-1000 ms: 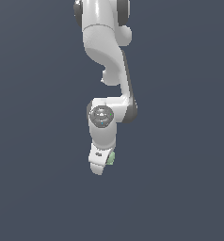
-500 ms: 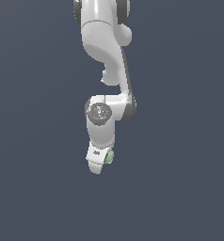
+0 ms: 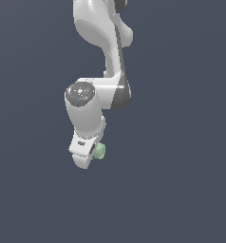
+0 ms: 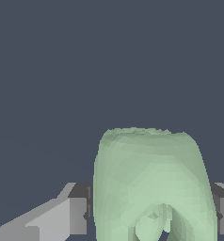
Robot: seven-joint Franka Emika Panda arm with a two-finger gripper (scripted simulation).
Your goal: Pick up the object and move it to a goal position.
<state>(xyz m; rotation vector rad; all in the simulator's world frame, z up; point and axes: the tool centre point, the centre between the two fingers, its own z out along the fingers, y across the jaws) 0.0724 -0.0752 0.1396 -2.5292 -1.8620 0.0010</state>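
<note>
Carrying, exterior view: the object (image 3: pixel 99 151) sits at the gripper (image 3: pixel 89 156), peeking out on the exterior view's right. Goal unseen; move smoothly, grip firm. Nothing else in view.

Wrist view: fingers (image 4: pixel 78 207) clamped on the object (image 4: pixel 151 183) from both sides. Path open.

Plain dark grey-blue backdrop (image 3: pixel 181 142), featureless.

White jointed robot arm (image 3: pixel 93 102) hanging down against plain dark grey-blue backdrop (image 3: pixel 181 142). Small pale green rounded lump (image 3: pixel 99 151) peeking out beside white gripper (image 3: pixel 86 154), at exterior view's right.
</note>
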